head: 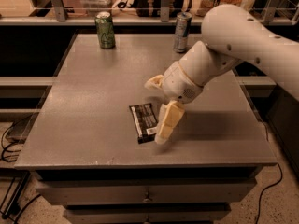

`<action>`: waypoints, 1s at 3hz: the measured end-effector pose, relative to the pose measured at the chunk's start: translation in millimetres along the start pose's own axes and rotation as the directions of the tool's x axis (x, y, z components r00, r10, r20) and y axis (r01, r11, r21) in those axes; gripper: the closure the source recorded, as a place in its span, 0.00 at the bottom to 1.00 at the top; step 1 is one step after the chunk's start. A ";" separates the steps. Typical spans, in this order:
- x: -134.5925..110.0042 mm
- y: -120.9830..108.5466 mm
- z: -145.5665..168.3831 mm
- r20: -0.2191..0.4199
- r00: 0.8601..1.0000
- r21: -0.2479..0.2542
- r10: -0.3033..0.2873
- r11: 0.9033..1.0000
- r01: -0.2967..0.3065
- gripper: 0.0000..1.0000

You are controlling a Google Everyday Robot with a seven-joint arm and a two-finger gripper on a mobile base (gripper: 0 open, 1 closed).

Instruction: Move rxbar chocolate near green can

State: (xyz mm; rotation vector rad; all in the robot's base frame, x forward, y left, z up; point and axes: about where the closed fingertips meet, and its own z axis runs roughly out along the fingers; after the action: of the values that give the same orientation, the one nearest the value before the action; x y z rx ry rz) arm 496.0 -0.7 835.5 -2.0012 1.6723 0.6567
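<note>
The rxbar chocolate point(143, 121) lies flat on the grey table point(88, 106), near the front middle, its white label patch at the near end. The green can point(105, 30) stands upright at the table's far left. My gripper point(154, 111) hangs over the bar's right side and is open. One cream finger point(168, 122) points down with its tip at the bar's near right edge. The other finger point(153, 82) sticks out beyond the bar's far end. The bar is not held.
A slimmer silver-and-blue can point(181, 31) stands at the back of the table, just behind my arm point(233, 41). A shelf with clutter and a metal rail runs behind the table. Drawers sit under the tabletop, and cables lie on the floor at left.
</note>
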 end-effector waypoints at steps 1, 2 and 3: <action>-0.9 5.8 19.6 -0.009 1.000 -0.037 0.000 0.999 -0.001 0.00; -0.9 11.1 33.1 -0.021 1.000 -0.059 0.006 0.998 -0.007 0.18; -2.0 11.9 33.9 -0.028 1.000 -0.061 0.012 0.998 -0.013 0.41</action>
State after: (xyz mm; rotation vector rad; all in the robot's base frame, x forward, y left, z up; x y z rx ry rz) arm 481.5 19.7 809.7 -2.0524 1.7011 0.6965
